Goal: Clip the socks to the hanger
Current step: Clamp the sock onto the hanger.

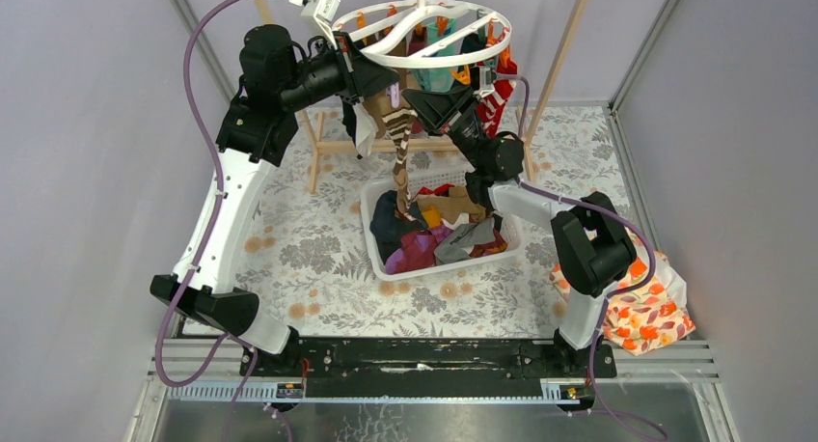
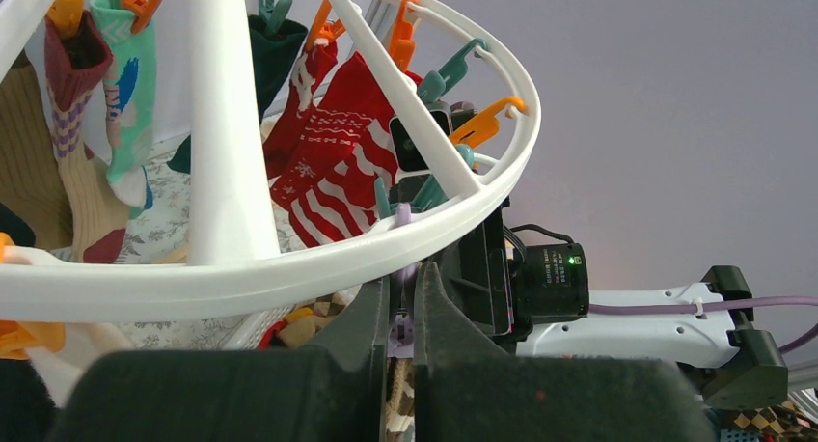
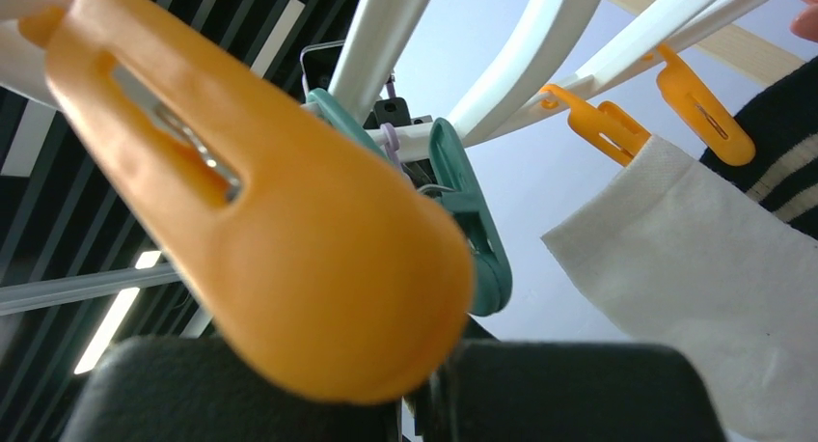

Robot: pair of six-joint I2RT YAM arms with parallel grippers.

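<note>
The white ring hanger [image 1: 424, 39] hangs at the top centre with orange and teal clips and several socks clipped on. My left gripper [image 1: 381, 83] is just under its left rim, shut on a light purple clip above a brown-and-cream striped sock [image 1: 398, 148] that dangles toward the basket. In the left wrist view the fingers [image 2: 402, 273] sit right below the ring [image 2: 289, 259], with the light purple clip between them. My right gripper [image 1: 436, 104] reaches up under the ring. In its wrist view the fingers [image 3: 424, 394] look shut, and an orange clip [image 3: 270, 220] hides their tips.
A white slotted basket [image 1: 371, 254] holds several loose socks below the hanger. A wooden rack frame [image 1: 333, 145] stands behind. A floral cloth bag [image 1: 641, 307] lies at the right. A red-and-white sock [image 2: 338, 162] and a white sock [image 3: 695, 297] hang clipped, beside a teal clip [image 3: 473, 230].
</note>
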